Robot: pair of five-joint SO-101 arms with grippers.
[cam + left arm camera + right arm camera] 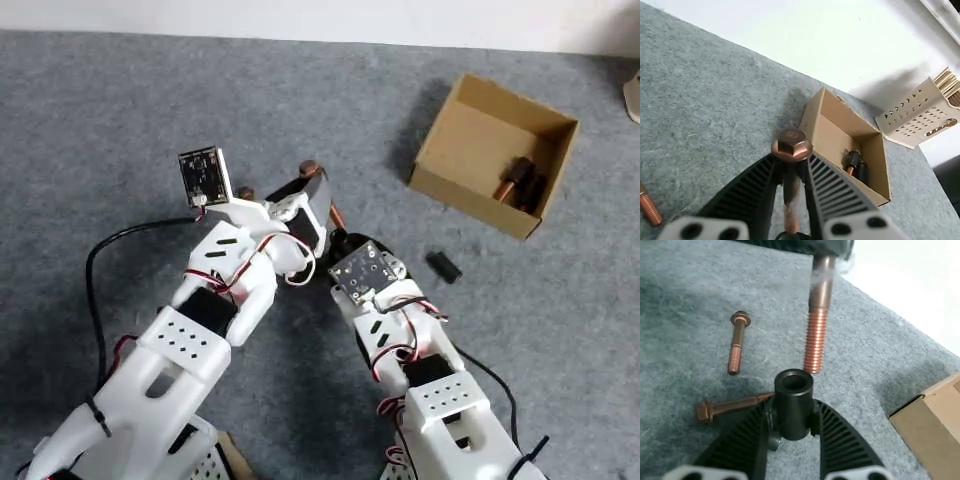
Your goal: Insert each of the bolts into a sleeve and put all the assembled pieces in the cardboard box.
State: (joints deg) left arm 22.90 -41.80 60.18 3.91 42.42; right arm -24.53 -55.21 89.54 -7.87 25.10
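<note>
Three bolts: the held bolt (791,145) between the left gripper's (791,159) jaws, and a far loose bolt (737,342) and a near loose bolt (730,406) beyond the right gripper's (792,412) jaws. Two sleeves: the held sleeve (793,390) in those right jaws, and a loose sleeve (443,267) beside them. One cardboard box (465,195), holding seemingly two assembled pieces (518,180).

No text, number or sign can be read anywhere. The head of the bolt (791,145) stands just beyond the fingertips of the left hand (791,161), which clamps its shank; any stamp on that head is too blurred to make out. The circuit board (203,176) on the wrist behind that hand carries only specks too small to read.
</note>
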